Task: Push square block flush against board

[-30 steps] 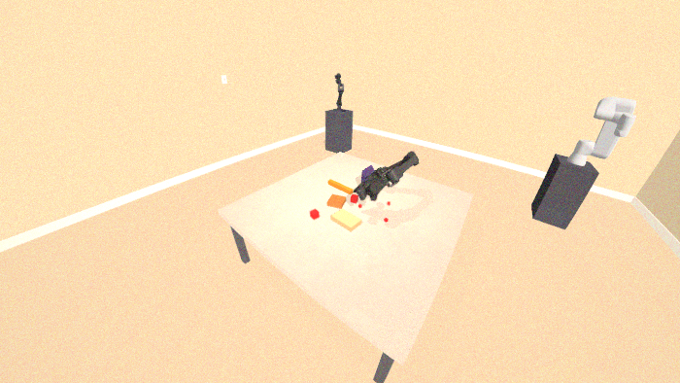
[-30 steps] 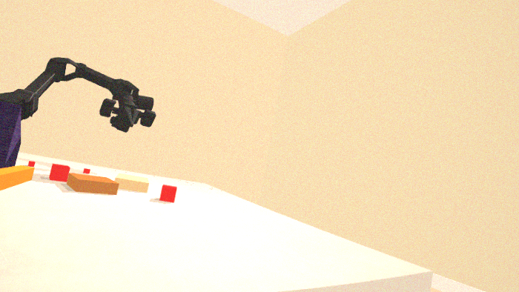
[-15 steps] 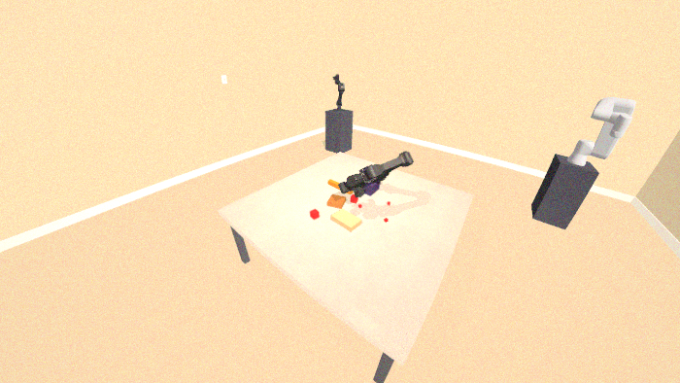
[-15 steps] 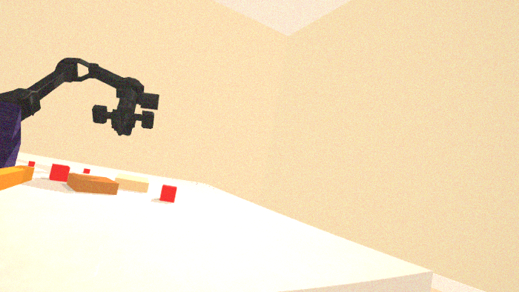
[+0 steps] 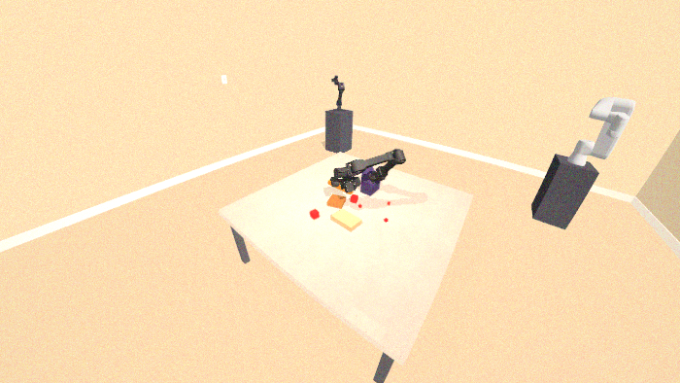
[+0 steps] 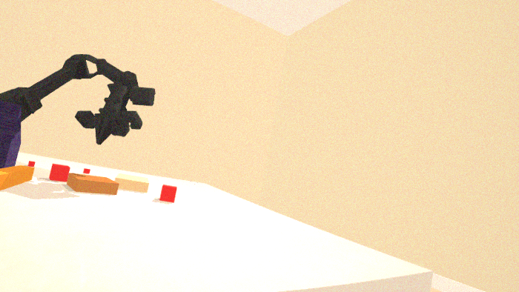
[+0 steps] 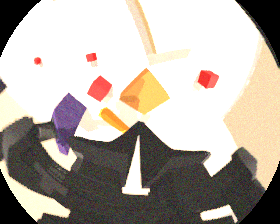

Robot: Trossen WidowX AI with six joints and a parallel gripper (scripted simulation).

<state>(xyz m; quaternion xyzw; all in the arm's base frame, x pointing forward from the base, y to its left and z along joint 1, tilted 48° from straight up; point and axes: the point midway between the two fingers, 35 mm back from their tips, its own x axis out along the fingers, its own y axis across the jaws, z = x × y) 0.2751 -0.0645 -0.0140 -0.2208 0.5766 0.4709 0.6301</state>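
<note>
The square block (image 5: 335, 201) (image 6: 92, 183) (image 7: 144, 92) is flat and orange-brown and lies on the white table (image 5: 400, 283) (image 6: 229, 242). The board (image 5: 346, 219) (image 6: 132, 182) (image 7: 143, 23) is flat and cream. It lies just past the block and is turned at an angle to it. One block corner is near the board's end; I cannot tell whether they touch. My gripper (image 5: 345, 182) (image 6: 100, 141) (image 7: 136, 141) is shut and empty. It hangs in the air, pointing down, above the block's near side.
Several red cubes lie around, such as one (image 5: 314, 213) (image 6: 167, 193) (image 7: 207, 79) beside the board and one (image 5: 354, 198) (image 6: 59, 172) (image 7: 99, 87) near the block. An orange bar (image 6: 13, 176) (image 7: 111, 117) lies by the purple arm base (image 5: 369, 186) (image 7: 67, 115).
</note>
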